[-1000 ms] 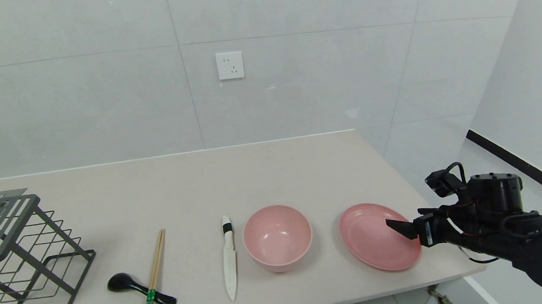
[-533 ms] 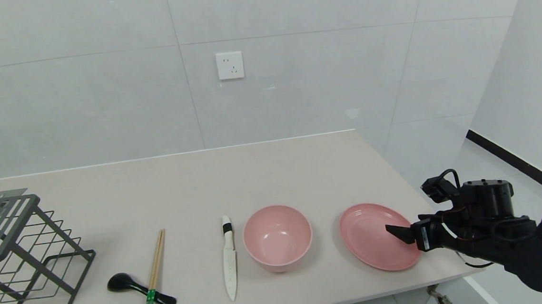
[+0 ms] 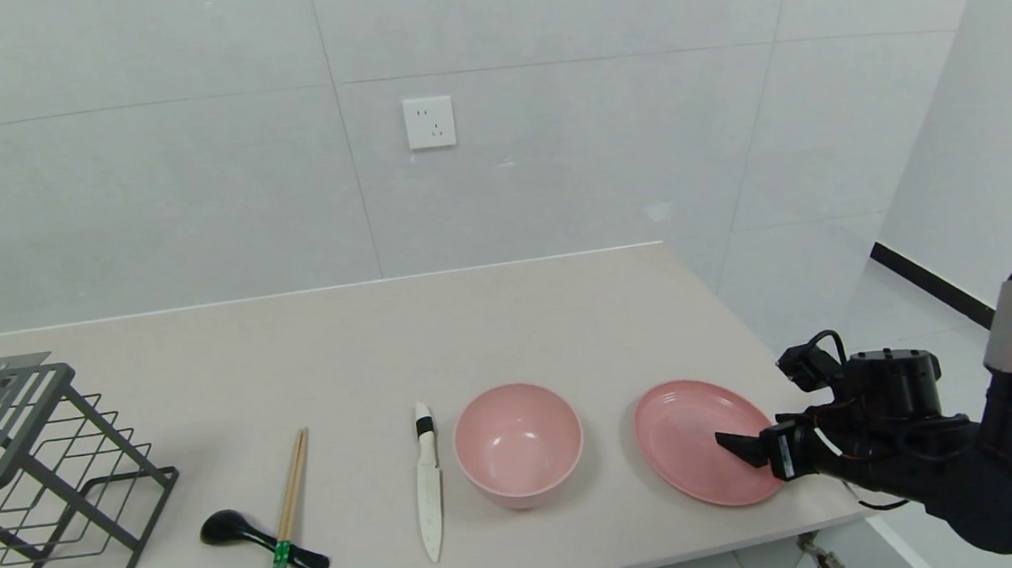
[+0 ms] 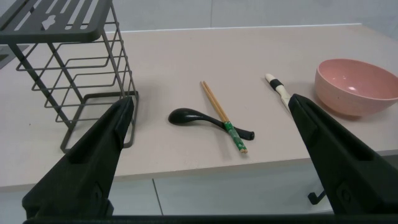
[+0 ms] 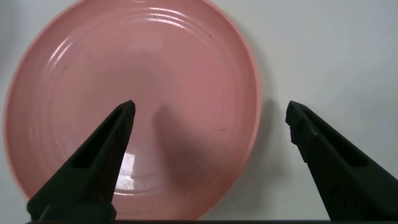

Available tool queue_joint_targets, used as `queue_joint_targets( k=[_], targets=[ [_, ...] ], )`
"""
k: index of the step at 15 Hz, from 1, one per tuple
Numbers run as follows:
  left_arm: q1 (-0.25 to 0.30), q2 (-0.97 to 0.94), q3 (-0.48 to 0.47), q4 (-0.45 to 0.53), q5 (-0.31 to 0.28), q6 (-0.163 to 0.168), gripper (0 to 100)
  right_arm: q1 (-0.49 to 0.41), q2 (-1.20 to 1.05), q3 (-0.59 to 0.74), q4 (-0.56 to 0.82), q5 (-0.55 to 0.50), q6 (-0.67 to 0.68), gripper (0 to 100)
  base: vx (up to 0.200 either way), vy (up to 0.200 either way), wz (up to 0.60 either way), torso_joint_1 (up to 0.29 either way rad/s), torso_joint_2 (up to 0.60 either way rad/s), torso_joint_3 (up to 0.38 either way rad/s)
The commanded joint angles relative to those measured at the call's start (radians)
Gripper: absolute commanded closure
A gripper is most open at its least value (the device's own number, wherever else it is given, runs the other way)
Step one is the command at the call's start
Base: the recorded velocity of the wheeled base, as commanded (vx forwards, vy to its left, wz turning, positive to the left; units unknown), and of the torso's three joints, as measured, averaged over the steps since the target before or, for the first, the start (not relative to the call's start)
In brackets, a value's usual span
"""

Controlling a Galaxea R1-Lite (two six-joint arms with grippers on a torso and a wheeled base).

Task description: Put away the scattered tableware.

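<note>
A pink plate (image 3: 704,441) lies near the table's right front corner. My right gripper (image 3: 745,450) hangs open just over its right side; in the right wrist view the two fingers (image 5: 93,168) stand wide apart, one over the plate (image 5: 134,102) and the other past its rim. Left of the plate sit a pink bowl (image 3: 518,443), a white knife (image 3: 429,481), wooden chopsticks (image 3: 286,518) and a black spoon (image 3: 256,537). My left gripper (image 4: 211,155) is open, held off the table's front edge, facing the spoon (image 4: 199,118) and chopsticks (image 4: 222,117).
A dark wire dish rack (image 3: 39,477) stands at the table's left end. The table's right edge (image 3: 779,363) runs close beside the plate. A wall socket (image 3: 429,122) is on the tiled wall behind.
My right gripper has dropped lower and slid a little to the left over the plate. The tableware has not moved.
</note>
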Motion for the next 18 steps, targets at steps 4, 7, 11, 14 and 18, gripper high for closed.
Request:
queue_joint_targets(
  k=[4, 7, 11, 14, 18],
  targets=[
    [0.000, 0.001, 0.000, 0.000, 0.001, 0.000, 0, 0.006, 0.011, -0.001, -0.013, 0.002, 0.001, 0, 0.000, 0.000, 0.00, 0.000, 0.00, 0.000],
    [0.000, 0.001, 0.000, -0.002, 0.001, -0.002, 0, 0.012, 0.031, 0.002, -0.039, 0.005, 0.002, 0, 0.000, 0.000, 0.00, 0.000, 0.00, 0.000],
    [0.000, 0.001, 0.000, -0.002, 0.003, -0.002, 0, 0.015, 0.053, 0.002, -0.042, 0.007, 0.001, 0, 0.000, 0.000, 0.00, 0.000, 0.00, 0.000],
    [0.000, 0.001, 0.000, 0.000, 0.003, -0.002, 0, 0.030, 0.073, 0.006, -0.040, 0.002, -0.001, 100, 0.000, 0.000, 0.00, 0.000, 0.00, 0.000],
    [0.000, 0.001, 0.000, -0.002, 0.003, -0.003, 0, 0.007, 0.085, 0.005, -0.042, -0.004, 0.010, 100, 0.000, 0.000, 0.00, 0.000, 0.00, 0.000]
  ],
)
